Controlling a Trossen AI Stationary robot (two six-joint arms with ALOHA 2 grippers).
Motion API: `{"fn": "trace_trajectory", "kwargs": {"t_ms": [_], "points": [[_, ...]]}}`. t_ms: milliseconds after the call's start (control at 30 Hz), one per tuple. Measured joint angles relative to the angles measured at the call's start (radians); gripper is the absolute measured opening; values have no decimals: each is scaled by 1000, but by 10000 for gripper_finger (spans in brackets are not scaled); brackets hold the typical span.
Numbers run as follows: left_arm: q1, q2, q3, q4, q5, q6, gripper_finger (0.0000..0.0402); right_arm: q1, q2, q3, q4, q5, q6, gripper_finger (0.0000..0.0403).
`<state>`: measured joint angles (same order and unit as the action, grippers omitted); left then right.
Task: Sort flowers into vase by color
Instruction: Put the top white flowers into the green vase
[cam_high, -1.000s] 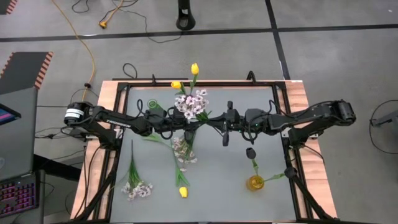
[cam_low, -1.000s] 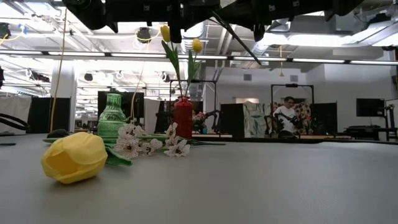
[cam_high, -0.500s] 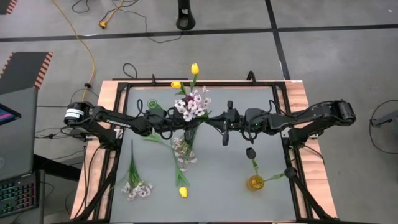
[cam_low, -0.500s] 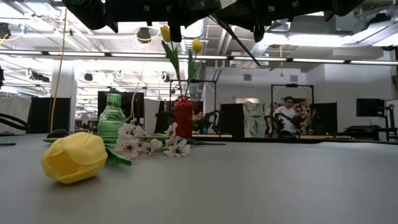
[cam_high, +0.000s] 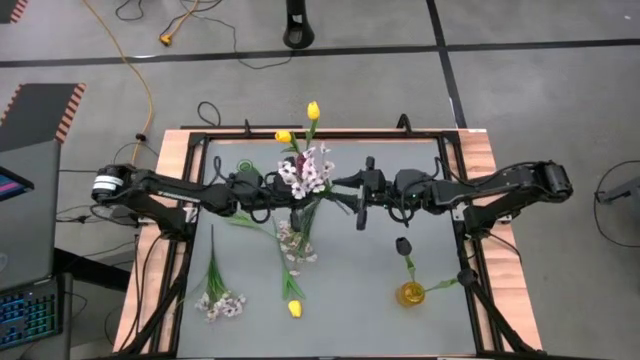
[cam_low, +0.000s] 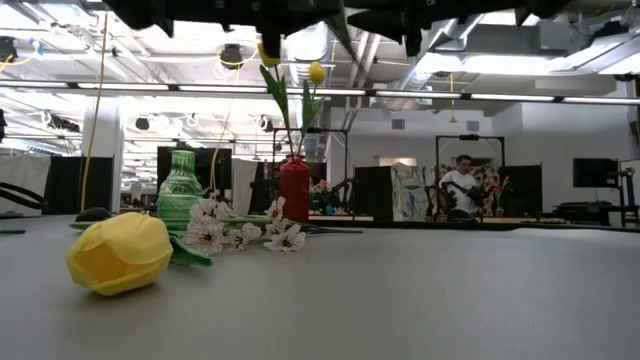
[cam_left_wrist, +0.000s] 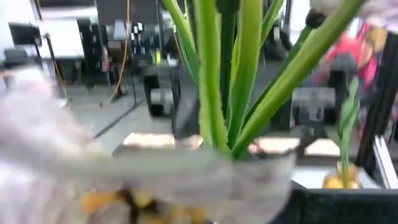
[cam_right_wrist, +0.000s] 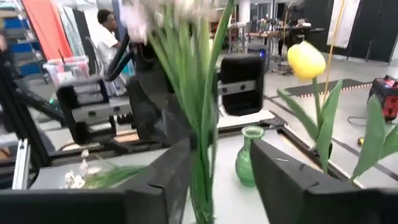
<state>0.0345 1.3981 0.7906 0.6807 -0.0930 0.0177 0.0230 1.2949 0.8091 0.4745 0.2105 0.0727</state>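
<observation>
A spray of small white-pinkish blossoms (cam_high: 308, 172) stands upright in the air over the table's middle, its green stems (cam_right_wrist: 202, 143) hanging below it. My left gripper (cam_high: 288, 192) reaches in level from the table's left and is shut on those stems. My right gripper (cam_right_wrist: 214, 180) reaches in level from the right and is open, one finger on each side of the stems. At the far edge, two yellow tulips (cam_high: 312, 110) stand in a red vase (cam_low: 294, 188). A dark tulip (cam_high: 402, 245) stands in an amber vase (cam_high: 411, 293). My left gripper holds the spray by its bundle of green stems (cam_left_wrist: 217, 93), below the blossoms, coming level from the table's left. The spray stays upright and clear of the table. The blossoms close to the left wrist camera hide the spot where the fingers meet the stems.
A green vase (cam_high: 245, 165) stands at the far left. On the table lie another spray (cam_high: 222, 303), a yellow tulip (cam_high: 294, 308) and a spray (cam_high: 295, 240) near the middle. A black frame (cam_high: 200, 140) borders the table. A person (cam_low: 462, 185) sits in the room behind.
The blossoms have shifted a little toward the table's left and tilted. In the low view, the slanting stem has swung to the left and hangs more steeply.
</observation>
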Motion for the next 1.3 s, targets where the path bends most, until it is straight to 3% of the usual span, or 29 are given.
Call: {"fn": "trace_trajectory", "kwargs": {"t_ms": [233,400,767,967,1300], "points": [[0,-245,0,-377,-56,32,11,-27,-1,4,-30,1,-2,230],[0,-447,0,-626,-193,58,11,-34,0,4,-82,1,-2,228],[0,-788,0,-950,-533,56,11,-39,2,3,-136,1,-2,227],[0,-863,0,-1090,-719,50,11,-39,2,3,-139,1,-2,227],[0,-852,-43,-1153,-733,-3,11,-39,2,3,-139,1,-2,226]]}}
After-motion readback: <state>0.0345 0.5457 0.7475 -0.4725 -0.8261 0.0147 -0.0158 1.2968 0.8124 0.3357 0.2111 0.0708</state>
